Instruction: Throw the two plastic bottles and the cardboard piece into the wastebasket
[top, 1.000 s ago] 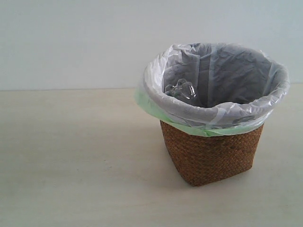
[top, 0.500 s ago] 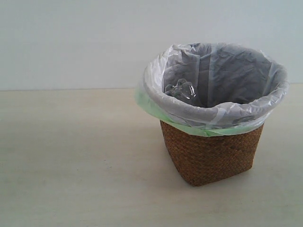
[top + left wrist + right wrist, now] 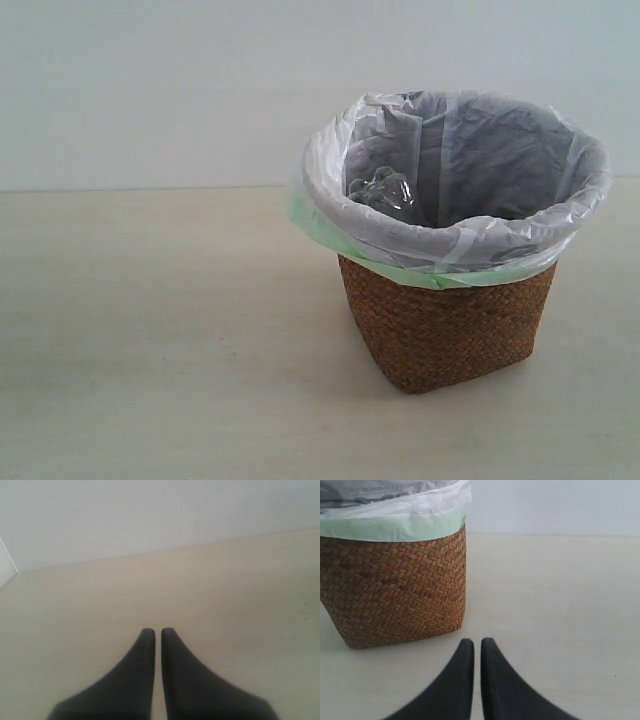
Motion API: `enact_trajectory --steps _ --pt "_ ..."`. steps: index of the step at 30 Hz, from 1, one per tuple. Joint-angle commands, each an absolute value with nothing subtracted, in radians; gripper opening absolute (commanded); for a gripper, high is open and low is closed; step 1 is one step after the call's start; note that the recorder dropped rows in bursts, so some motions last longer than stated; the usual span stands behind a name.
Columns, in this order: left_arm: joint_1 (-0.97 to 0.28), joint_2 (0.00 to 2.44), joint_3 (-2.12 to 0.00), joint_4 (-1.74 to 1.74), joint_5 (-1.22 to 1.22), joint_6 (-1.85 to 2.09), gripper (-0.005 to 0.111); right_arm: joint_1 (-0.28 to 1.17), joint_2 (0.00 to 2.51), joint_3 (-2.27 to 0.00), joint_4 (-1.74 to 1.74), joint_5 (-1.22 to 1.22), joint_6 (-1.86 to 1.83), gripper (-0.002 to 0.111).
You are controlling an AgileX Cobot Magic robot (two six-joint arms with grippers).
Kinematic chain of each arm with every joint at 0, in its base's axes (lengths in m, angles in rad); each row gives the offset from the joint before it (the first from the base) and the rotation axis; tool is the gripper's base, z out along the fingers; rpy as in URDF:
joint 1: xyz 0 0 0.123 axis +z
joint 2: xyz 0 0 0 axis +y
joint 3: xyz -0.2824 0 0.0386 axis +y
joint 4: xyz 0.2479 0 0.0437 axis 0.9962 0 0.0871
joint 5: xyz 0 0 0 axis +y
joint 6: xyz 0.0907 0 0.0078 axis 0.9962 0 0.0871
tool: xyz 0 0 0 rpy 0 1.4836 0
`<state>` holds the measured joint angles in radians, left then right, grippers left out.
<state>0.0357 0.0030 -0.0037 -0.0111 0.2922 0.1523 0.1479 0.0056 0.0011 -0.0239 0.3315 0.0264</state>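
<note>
wastebasket (image 3: 450, 330), clear bottle (image 3: 386, 190) partly hidden inside

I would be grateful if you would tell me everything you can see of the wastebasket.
The wastebasket is a brown woven wicker basket, narrower at the base than at the mouth, upright on the table, right of centre in the exterior view. A translucent white plastic bag lines it and folds over the rim, with a pale green band below the fold. Inside, against the left wall, a clear plastic shape shows, probably a bottle. Nothing else visibly touches it.
</note>
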Motion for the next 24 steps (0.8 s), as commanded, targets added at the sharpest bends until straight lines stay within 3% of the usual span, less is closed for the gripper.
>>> enact_trajectory --steps 1,9,24 --pt "0.039 0.0 0.0 -0.006 0.297 0.141 0.004 0.149 0.0 0.0 -0.032 0.322 0.023 0.002" --pt "0.099 0.0 0.0 -0.006 0.297 0.141 0.004 0.149 0.0 0.0 -0.032 0.322 0.023 0.002" --pt "0.101 0.0 0.0 -0.006 0.292 0.141 0.004 0.149 0.0 0.0 -0.032 0.322 0.023 0.002"
